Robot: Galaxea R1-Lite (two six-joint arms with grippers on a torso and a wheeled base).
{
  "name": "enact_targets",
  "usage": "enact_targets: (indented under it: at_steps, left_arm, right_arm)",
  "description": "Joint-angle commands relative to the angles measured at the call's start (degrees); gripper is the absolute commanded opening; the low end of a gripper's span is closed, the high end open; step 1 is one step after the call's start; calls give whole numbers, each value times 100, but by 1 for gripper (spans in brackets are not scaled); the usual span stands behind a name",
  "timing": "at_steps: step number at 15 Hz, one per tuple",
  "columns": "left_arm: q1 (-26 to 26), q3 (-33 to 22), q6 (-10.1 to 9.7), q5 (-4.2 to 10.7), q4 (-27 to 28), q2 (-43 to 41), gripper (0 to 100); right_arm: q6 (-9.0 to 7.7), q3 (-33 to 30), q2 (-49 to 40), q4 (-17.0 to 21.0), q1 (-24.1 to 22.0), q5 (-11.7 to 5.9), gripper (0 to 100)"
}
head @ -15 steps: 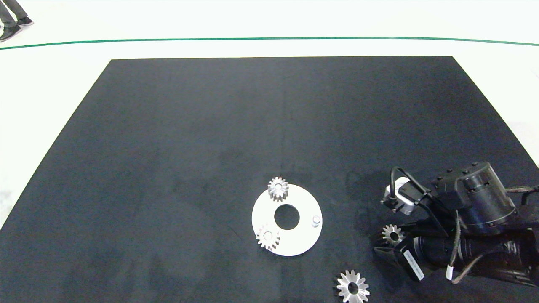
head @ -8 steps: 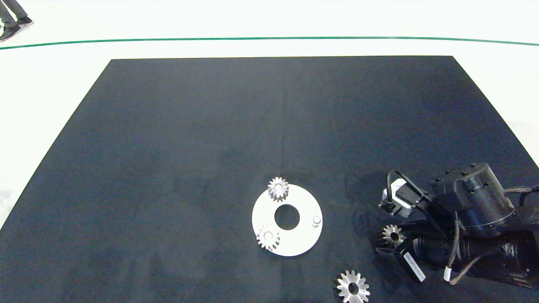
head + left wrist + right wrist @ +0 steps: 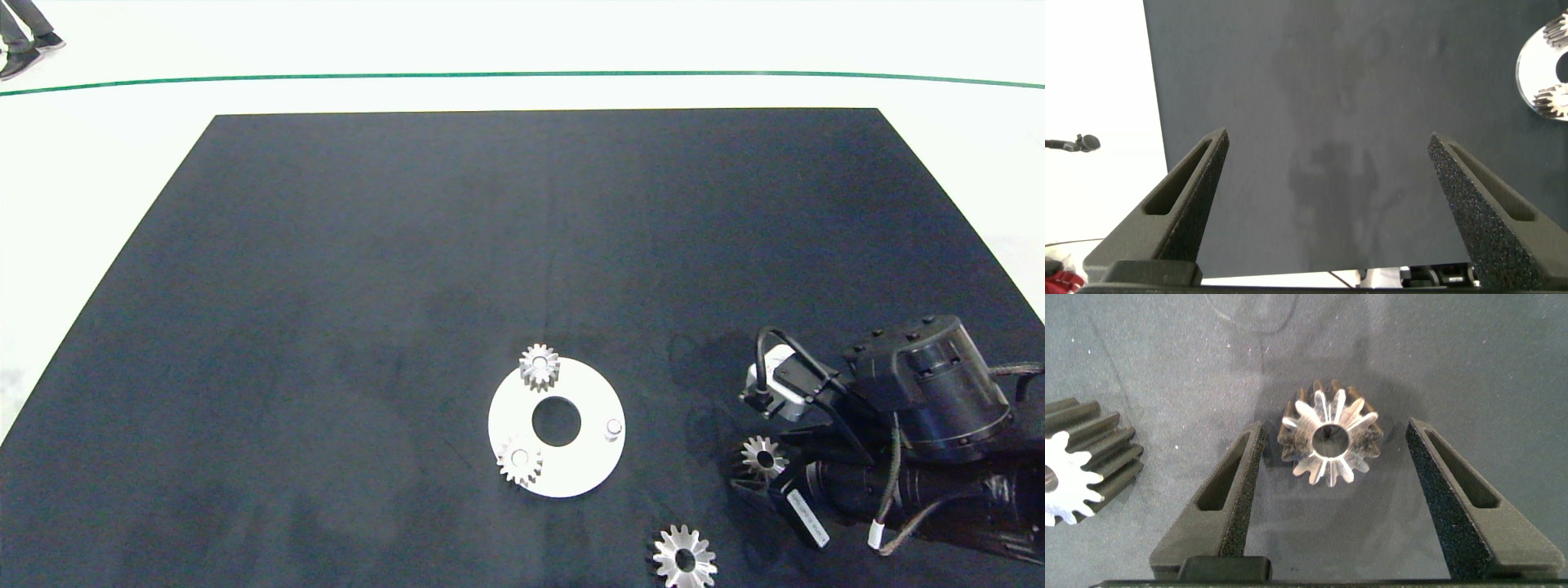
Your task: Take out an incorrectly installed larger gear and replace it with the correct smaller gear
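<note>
The smaller gear (image 3: pixel 763 456) (image 3: pixel 1331 441) lies flat on the black mat, right of the white disc. My right gripper (image 3: pixel 755 462) (image 3: pixel 1335 433) is down at the mat and open. One finger stands on each side of this gear, with a gap on both sides. The larger gear (image 3: pixel 684 559) (image 3: pixel 1078 469), with long pointed teeth, lies on the mat near the front edge, apart from the gripper. My left gripper (image 3: pixel 1328 139) is open and holds nothing; it hangs over the mat's left part, outside the head view.
The white disc (image 3: pixel 581 469) (image 3: pixel 1529 75) carries two small pale gears (image 3: pixel 539 366) (image 3: pixel 519 461) and a bare peg (image 3: pixel 613 428). A person's shoes (image 3: pixel 20 57) show at the far left beyond the table.
The right arm's wrist has risen slightly. The smaller gear stays in place between the open fingers.
</note>
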Motion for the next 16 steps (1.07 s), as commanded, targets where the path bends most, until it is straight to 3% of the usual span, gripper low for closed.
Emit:
enact_targets:
  at_steps: [1, 6, 15, 16]
  left_arm:
    - [-2, 0, 3, 4, 29, 0, 100]
    - [-2, 0, 3, 4, 20, 0, 100]
    - [-2, 0, 3, 4, 29, 0, 100]
    - [-2, 0, 3, 4, 29, 0, 100]
  right_arm:
    - [-7, 35, -27, 3, -4, -7, 10]
    - [63, 26, 43, -5, -4, 37, 1]
    - [213, 53, 43, -129, 5, 37, 0]
    - [230, 62, 26, -129, 5, 37, 100]
